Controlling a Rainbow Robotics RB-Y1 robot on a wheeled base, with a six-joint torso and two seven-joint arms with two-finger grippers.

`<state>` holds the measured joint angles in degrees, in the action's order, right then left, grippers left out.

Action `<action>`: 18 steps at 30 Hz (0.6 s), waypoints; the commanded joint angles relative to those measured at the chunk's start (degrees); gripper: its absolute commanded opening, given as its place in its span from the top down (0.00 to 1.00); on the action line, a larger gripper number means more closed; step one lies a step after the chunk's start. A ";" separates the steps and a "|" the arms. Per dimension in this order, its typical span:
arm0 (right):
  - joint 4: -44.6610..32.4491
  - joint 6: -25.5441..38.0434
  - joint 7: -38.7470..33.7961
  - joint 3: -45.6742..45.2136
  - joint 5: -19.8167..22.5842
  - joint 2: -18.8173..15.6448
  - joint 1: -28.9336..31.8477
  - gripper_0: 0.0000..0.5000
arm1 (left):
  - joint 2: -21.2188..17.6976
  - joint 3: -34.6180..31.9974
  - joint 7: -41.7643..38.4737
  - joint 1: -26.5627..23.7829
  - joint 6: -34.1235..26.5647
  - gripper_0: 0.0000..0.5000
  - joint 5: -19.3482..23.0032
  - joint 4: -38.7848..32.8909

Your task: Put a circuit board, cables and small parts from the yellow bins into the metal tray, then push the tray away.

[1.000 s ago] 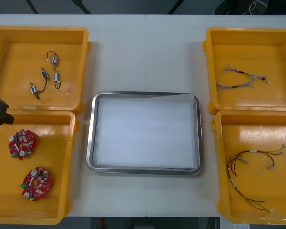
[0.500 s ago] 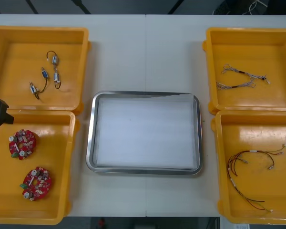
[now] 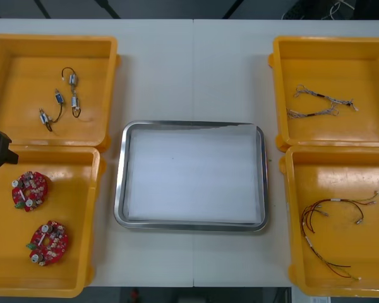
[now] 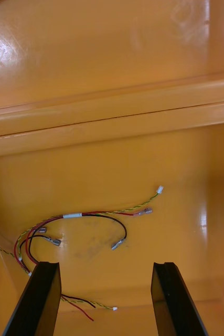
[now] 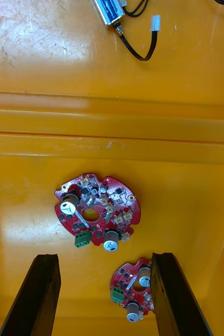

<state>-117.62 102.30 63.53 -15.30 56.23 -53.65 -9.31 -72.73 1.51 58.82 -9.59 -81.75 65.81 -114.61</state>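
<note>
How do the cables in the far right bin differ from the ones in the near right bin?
Colour: the far cables are pale, twisted strands; the near cables are red, black and yellow.
Spread: the far cables lie as two short, straight strands; the near cables loop across their floor.
Shared: both lie loose in yellow bins, ungripped. The open right gripper hangs over the near cables, the left gripper over a circuit board.
</note>
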 commanded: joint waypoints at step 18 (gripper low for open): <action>-0.15 0.35 0.55 -1.05 -0.42 0.30 0.44 0.00 | -2.77 -0.80 2.00 0.80 0.36 0.00 -0.50 -0.97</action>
<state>-117.62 102.30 63.53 -15.30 56.23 -53.65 -9.31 -72.73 1.51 58.82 -9.59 -81.75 65.81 -114.61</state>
